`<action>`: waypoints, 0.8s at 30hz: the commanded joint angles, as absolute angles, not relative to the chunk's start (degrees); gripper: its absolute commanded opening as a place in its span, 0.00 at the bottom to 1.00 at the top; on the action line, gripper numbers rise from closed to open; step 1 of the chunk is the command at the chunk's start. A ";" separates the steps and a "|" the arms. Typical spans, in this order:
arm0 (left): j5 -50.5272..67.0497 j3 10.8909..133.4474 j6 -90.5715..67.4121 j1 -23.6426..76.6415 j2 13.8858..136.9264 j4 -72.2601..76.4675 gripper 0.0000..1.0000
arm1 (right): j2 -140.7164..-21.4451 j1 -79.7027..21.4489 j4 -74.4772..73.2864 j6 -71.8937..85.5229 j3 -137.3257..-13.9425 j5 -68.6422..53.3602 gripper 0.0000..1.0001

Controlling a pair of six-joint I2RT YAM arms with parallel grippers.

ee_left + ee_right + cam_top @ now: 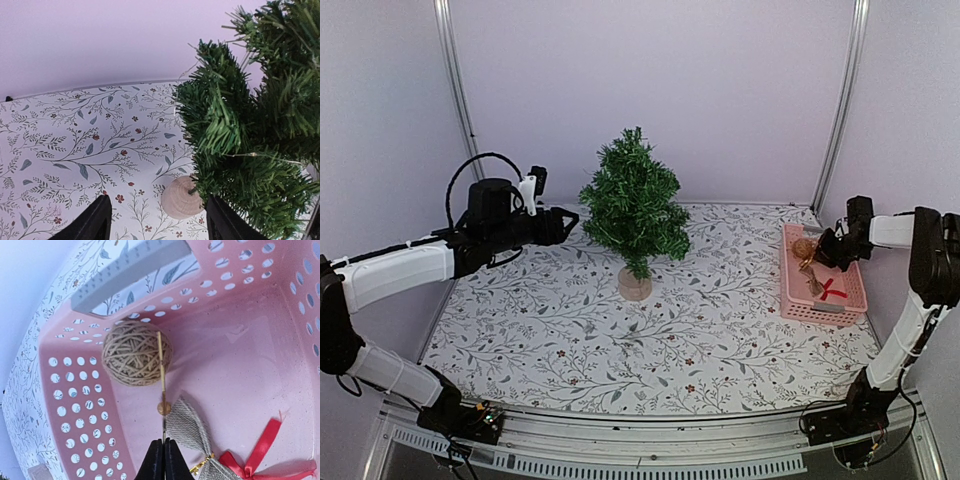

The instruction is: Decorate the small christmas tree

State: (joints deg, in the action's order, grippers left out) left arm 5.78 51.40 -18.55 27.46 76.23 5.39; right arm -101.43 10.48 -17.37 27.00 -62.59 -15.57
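No text, label, brand, number or sign can be read anywhere in the views. None is found on the small christmas tree (634, 205), on the pink basket (857, 300) to the right of the tree, or on the tabletop (570, 330) under it.
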 commanded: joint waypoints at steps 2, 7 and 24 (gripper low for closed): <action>5.80 52.47 -17.63 26.81 77.06 7.20 0.66 | -98.28 10.55 -15.82 25.63 -62.05 -15.67 0.00; 5.94 52.72 -17.13 26.83 77.00 7.04 0.66 | -96.60 10.55 -18.65 25.36 -62.91 -14.88 0.00; 10.60 60.88 -9.32 22.95 72.80 -7.87 0.73 | -76.33 9.59 -39.35 8.89 -70.73 -20.46 0.00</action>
